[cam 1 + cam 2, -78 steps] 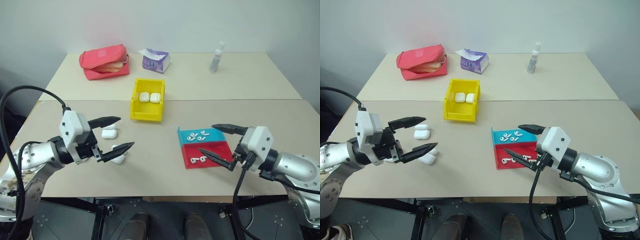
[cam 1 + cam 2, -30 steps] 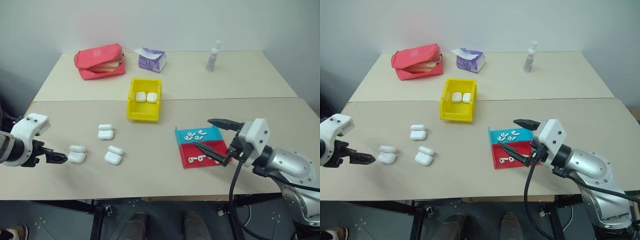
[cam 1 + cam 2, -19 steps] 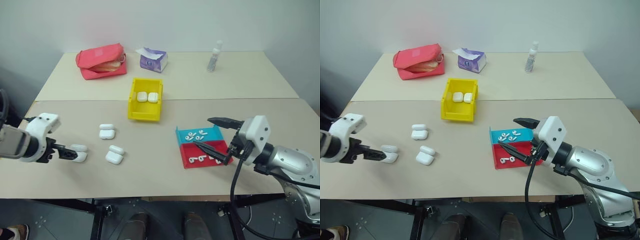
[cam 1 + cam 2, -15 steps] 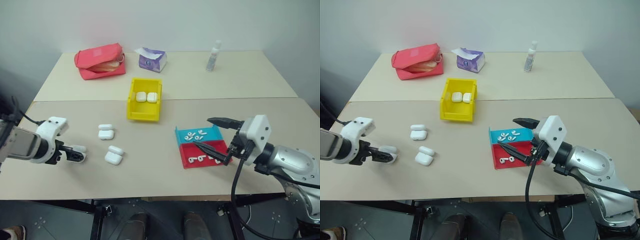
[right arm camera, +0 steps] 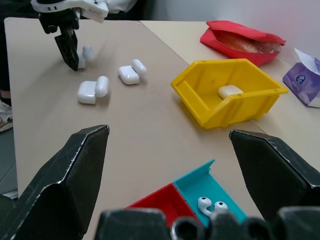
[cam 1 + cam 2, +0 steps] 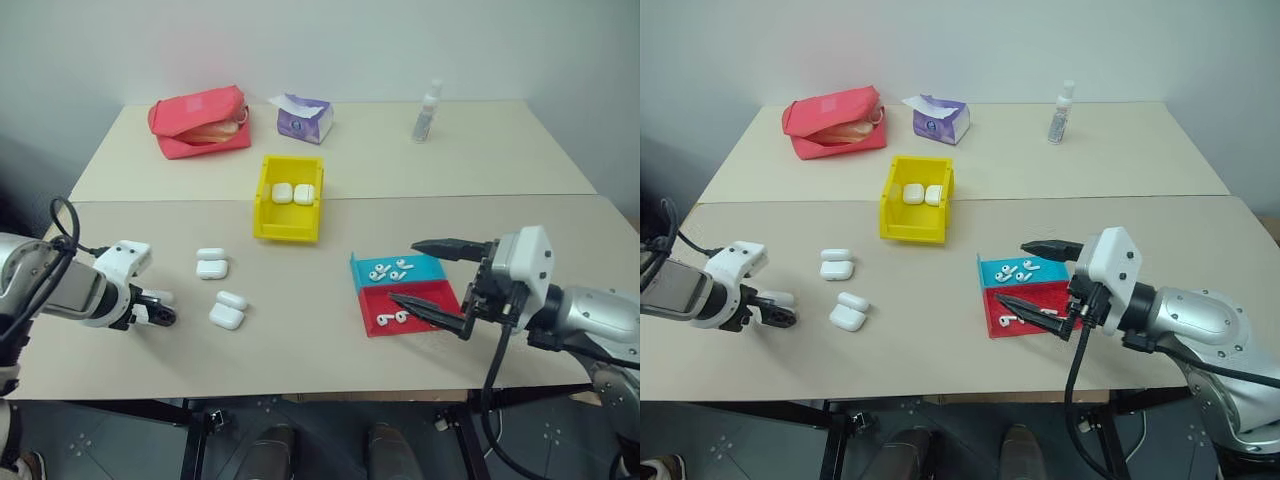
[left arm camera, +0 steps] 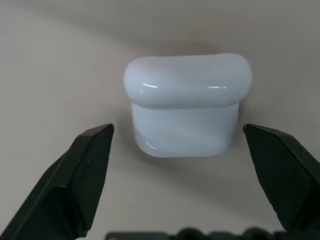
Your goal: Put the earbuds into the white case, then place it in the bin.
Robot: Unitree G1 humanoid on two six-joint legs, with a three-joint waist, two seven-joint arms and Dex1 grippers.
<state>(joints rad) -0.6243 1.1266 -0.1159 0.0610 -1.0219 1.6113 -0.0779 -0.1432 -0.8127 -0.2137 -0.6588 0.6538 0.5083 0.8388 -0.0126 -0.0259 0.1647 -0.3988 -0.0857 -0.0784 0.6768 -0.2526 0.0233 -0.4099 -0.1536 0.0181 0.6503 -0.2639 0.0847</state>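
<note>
The left gripper (image 7: 177,165) hangs with fingers spread either side of an open white case (image 7: 186,104) lying on the tabletop (image 6: 300,330), so closing on it seems next, while the right gripper (image 6: 440,287), fingers also spread, hovers beside the earbuds (image 6: 393,270) in the tray (image 6: 405,292).

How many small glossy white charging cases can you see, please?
5: two in the yellow bin, at and; three open on the table, at and, beneath the left pincer.
</note>
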